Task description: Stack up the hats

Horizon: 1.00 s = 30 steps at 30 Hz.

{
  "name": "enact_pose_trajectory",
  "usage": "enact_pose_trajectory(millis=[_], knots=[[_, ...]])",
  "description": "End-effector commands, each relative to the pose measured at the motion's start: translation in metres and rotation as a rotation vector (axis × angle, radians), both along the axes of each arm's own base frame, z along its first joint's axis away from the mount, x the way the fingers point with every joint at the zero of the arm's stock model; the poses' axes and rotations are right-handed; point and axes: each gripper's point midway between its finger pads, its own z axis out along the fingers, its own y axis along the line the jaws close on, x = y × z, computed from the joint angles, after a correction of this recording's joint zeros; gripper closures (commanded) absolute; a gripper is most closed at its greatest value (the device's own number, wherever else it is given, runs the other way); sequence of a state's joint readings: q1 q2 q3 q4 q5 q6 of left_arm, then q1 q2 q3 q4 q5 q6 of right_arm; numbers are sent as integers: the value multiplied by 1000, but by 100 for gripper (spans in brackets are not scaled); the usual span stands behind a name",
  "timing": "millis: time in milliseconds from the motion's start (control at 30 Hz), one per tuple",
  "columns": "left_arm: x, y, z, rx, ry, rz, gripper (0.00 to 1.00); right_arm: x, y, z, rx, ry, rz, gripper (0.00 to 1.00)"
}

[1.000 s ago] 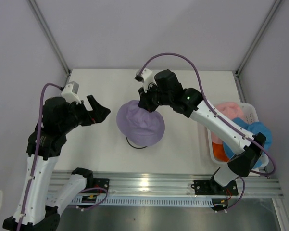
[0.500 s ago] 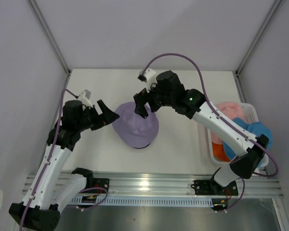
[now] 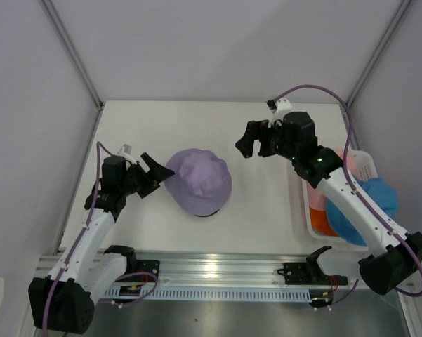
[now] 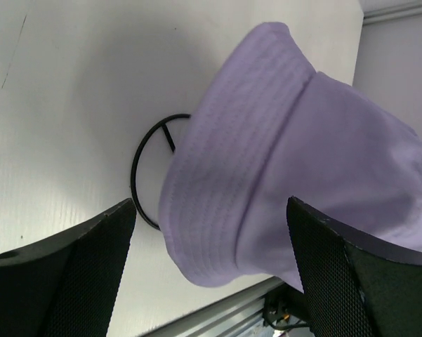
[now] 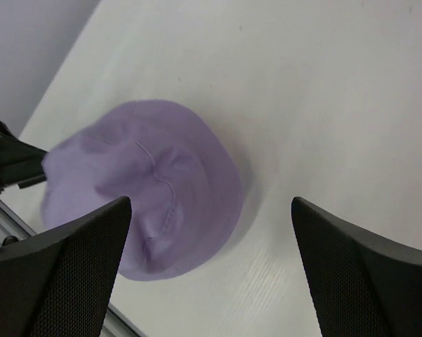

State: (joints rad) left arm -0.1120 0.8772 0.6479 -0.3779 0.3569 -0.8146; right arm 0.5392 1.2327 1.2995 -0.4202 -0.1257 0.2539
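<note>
left gripper gapes wide beside the lavender hat, not gripping; right gripper spread wide, empty

White table at centre, enclosed by pale grey walls; metal rail along the lower edge of frame.

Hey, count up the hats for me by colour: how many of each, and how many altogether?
Lavender hat: 1
Pink hat: 1
Blue hat: 1
Orange hat: 1
Total: 4
</note>
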Motion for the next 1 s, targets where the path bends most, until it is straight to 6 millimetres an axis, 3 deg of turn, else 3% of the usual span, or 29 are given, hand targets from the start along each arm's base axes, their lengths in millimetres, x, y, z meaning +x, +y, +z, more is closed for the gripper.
enact_pose_trajectory(millis=[0,33,67,100,167,200,267,300,333,467,500,567,600,633,800,967], knots=[[22,-3,16,-103,-144,3,9,12,3,-10,79,-14,-63,0],[26,0,20,-113,-181,2,8,14,1,-16,86,-10,-85,0],[21,-2,6,-122,-173,-18,8,16,1,-24,116,16,-103,0],[30,2,15,-124,-239,-9,8,21,2,-41,160,50,-126,0],[30,2,13,-141,-273,-25,8,26,4,-57,215,86,-153,1],[29,-3,18,-161,-316,-59,9,32,5,-58,262,80,-162,0],[26,-8,20,-189,-346,-94,12,34,9,-85,326,164,-176,0],[24,-10,18,-198,-353,-109,13,37,12,-84,367,158,-172,0],[23,-12,18,-204,-360,-119,14,33,16,-98,380,191,-154,0],[23,-12,20,-204,-379,-124,35,29,43,-115,498,230,-88,2],[24,-12,18,-202,-373,-121,39,29,49,-129,490,269,-89,2],[24,-11,17,-195,-360,-114,47,27,65,-132,487,277,-60,2],[25,-10,14,-187,-350,-111,51,27,70,-144,470,297,-63,2],[29,-7,15,-175,-346,-90,59,27,73,-147,466,304,-66,3],[32,10,-22,-96,-162,14,99,30,78,-166,461,341,-84,2],[30,13,-56,-75,-34,30,99,35,68,-161,443,326,-103,1]])
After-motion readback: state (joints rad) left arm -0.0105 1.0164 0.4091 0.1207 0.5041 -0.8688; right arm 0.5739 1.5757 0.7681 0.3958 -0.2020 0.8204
